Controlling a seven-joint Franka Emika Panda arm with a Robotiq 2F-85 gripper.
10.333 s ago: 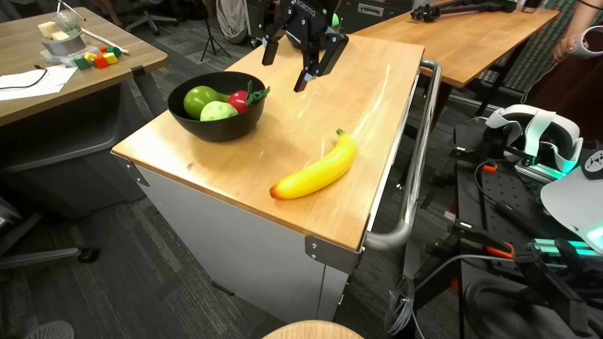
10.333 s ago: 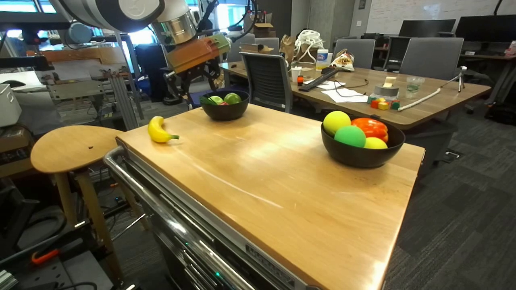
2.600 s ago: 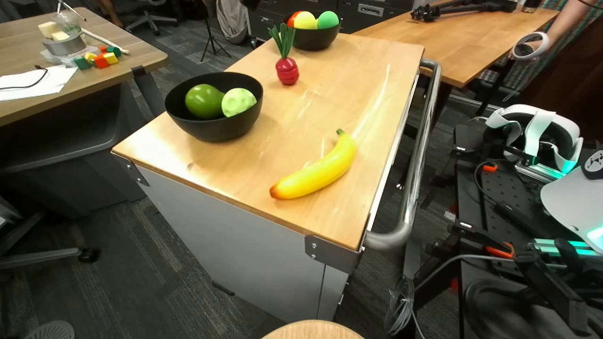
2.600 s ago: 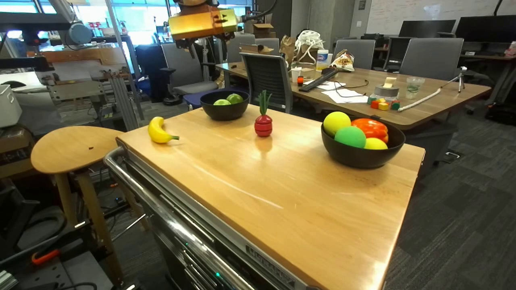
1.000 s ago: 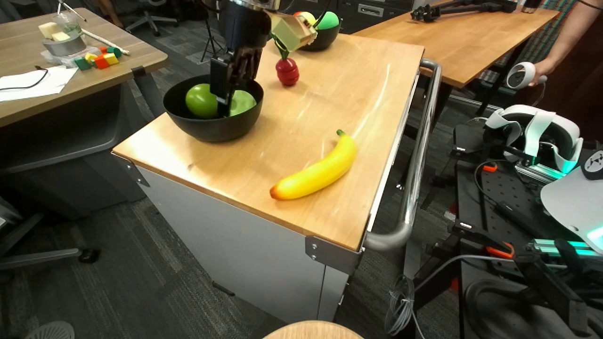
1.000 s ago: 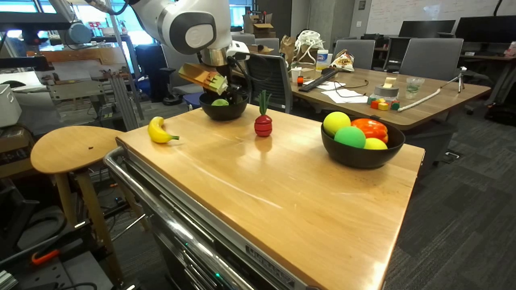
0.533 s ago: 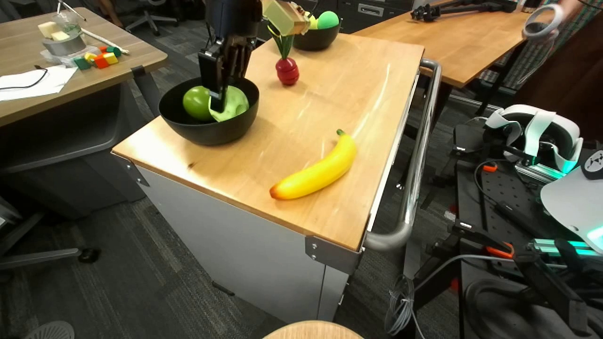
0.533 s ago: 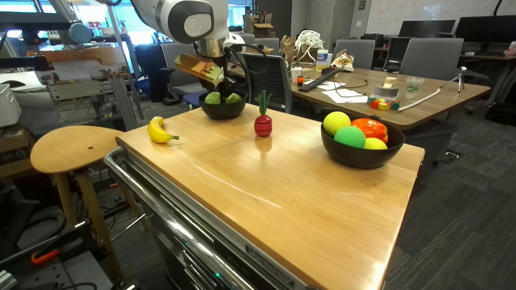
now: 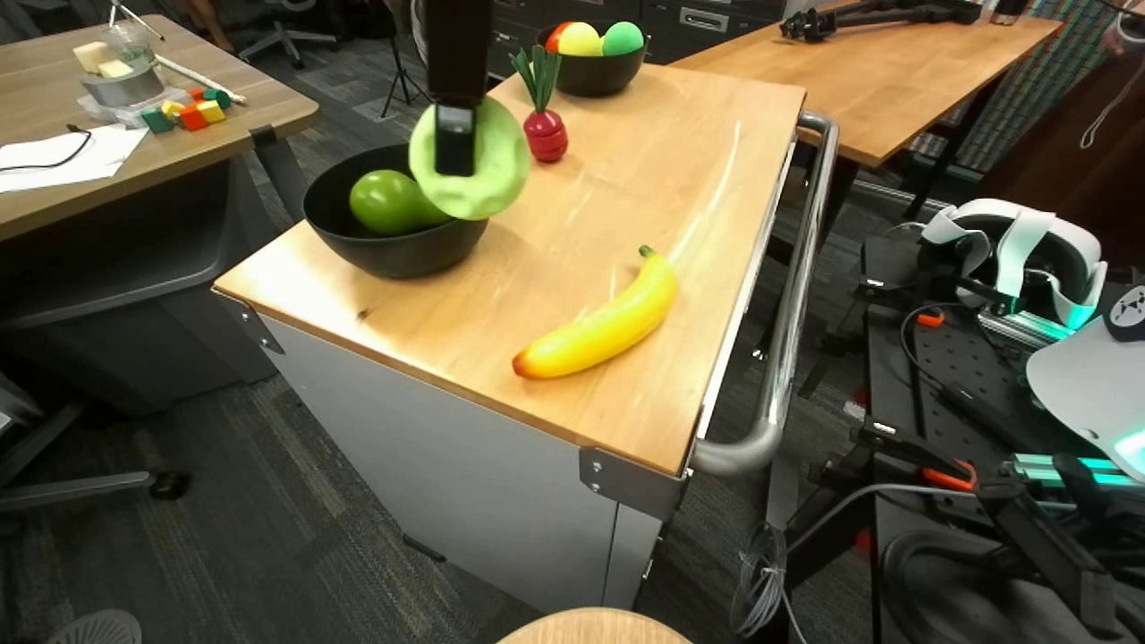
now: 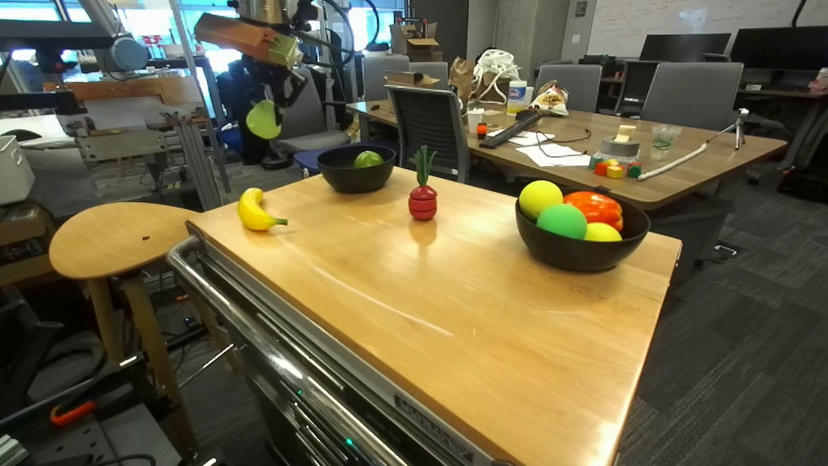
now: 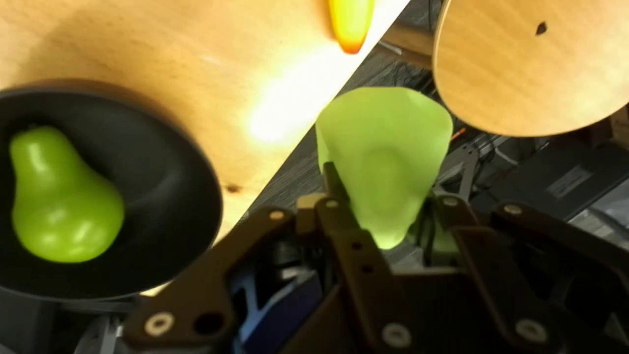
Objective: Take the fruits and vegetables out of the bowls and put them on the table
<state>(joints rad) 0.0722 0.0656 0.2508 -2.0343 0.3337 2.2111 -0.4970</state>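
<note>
In mid-air, off to one side of a black bowl (image 10: 356, 184), we see the jaws clamped on a pale green fruit (image 9: 499, 161) with shallow dimples. The fruit is clear of the bowl, though we cannot tell what lies straight beneath it. In the wrist view we find a jaw on either side of it, and past it we see the edge of the wooden surface (image 11: 206, 29) and the floor (image 11: 297, 182).

Inside that bowl we make out a green pear (image 11: 66, 211) lying on its side. Out on the surface, a yellow banana (image 9: 595, 326) lies near a corner, and a red radish (image 10: 423, 202) stands upright, leaves on top, between the two bowls. In both exterior views we can see the second black bowl (image 10: 576, 254), filled above its rim: it holds a red-orange pepper (image 10: 595, 208), a round green fruit (image 10: 561, 220) and two round yellow fruits (image 10: 541, 197), the lower one partly hidden. Along one side of the surface we see a metal bar (image 9: 802, 268), and near the banana's corner stands a wooden stool (image 10: 116, 239).
</note>
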